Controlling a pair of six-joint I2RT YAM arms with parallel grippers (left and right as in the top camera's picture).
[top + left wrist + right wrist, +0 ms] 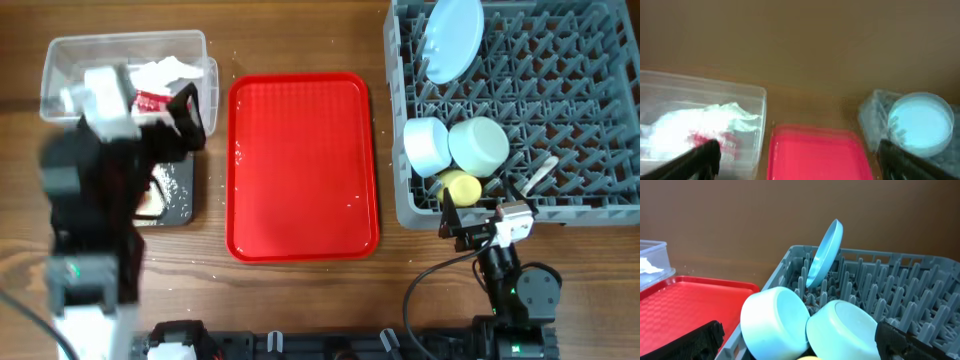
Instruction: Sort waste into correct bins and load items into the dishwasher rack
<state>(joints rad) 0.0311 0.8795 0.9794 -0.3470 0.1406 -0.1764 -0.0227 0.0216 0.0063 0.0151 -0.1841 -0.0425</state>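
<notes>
The grey dishwasher rack (590, 120) holds the pale blue plate (452, 38) standing on edge, two pale bowls (428, 146) (478, 144), the yellow cup (459, 185) and the white spoon (537, 177). The clear tub (60, 60) holds crumpled white paper (165, 72) and the red wrapper (150, 100). The black tray (175, 200) carries loose rice (172, 178) and is mostly hidden under my blurred left arm. My left gripper (188, 115) is open and empty (800, 167). My right gripper (470, 225) is open and empty (805, 347) at the rack's front edge. The carrot and brown scrap are hidden.
The flat red tray (300, 165) lies bare between the bins and the rack, with a few rice grains on it and around it. The right wrist view shows both bowls (775, 320) (840, 330) and the plate (826, 252) close ahead.
</notes>
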